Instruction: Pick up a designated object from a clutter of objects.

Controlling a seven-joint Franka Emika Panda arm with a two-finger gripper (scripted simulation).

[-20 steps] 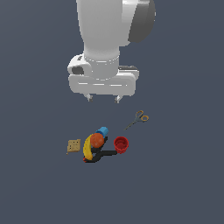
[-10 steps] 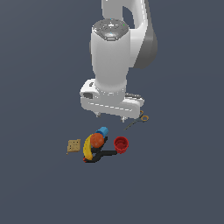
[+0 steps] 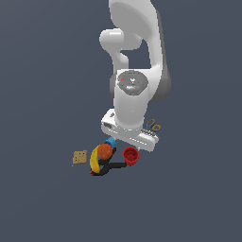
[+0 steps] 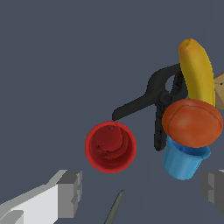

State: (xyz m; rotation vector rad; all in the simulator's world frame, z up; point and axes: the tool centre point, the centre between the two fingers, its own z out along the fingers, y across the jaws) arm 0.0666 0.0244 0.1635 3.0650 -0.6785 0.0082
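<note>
The red cup (image 3: 131, 156) stands upright and open-topped on the grey floor, at the exterior view's right of the clutter. In the wrist view the red cup (image 4: 110, 146) lies just ahead of my gripper (image 4: 142, 190), nearer one finger (image 4: 70, 192) than the middle of the gap. The fingers are wide apart and hold nothing. In the exterior view my gripper (image 3: 129, 141) hangs low over the clutter, just above the cup; its fingertips are hidden by the hand. The orange ball (image 4: 192, 122) rests on the blue cylinder (image 4: 183, 160) beside the cup.
The yellow banana (image 4: 197, 72) and black-handled tool (image 4: 153, 98) lie against the ball. The tan cracker (image 3: 80, 157) sits apart at the exterior view's left. The orange-handled scissors (image 3: 153, 126) show partly behind the hand.
The arm has come down from high above to just over the clutter, ending close above the red cup. The objects have not moved.
</note>
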